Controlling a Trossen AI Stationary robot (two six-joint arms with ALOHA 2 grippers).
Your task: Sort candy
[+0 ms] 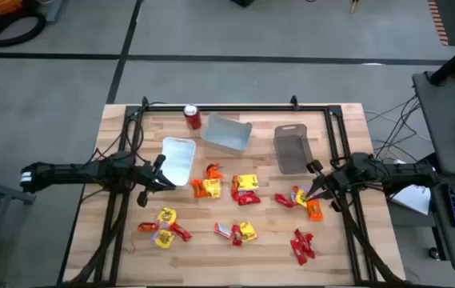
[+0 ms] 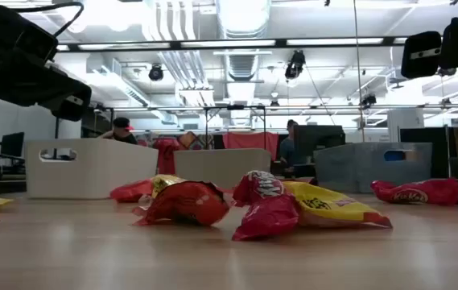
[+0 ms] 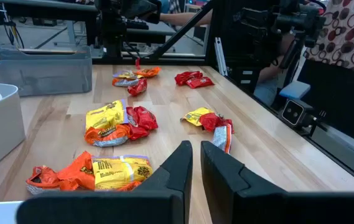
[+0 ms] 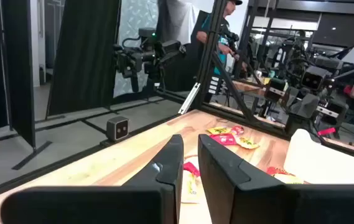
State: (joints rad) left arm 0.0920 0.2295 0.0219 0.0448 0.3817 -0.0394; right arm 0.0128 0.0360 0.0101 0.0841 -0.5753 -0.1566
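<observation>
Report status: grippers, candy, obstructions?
Left gripper shut, empty, beside white bin. Right gripper shut, empty. Candy scattered on table, unsorted. Nothing blocking.

Glossy-wrapped candy (image 1: 245, 189) on smooth wooden table (image 1: 235, 254)

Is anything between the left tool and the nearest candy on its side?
Nothing visible. The left tool, shut and empty, sits beside the white bin; bare table lies between it and the orange and yellow candy just ahead. In the left wrist view that candy lies right before the fingers.
</observation>
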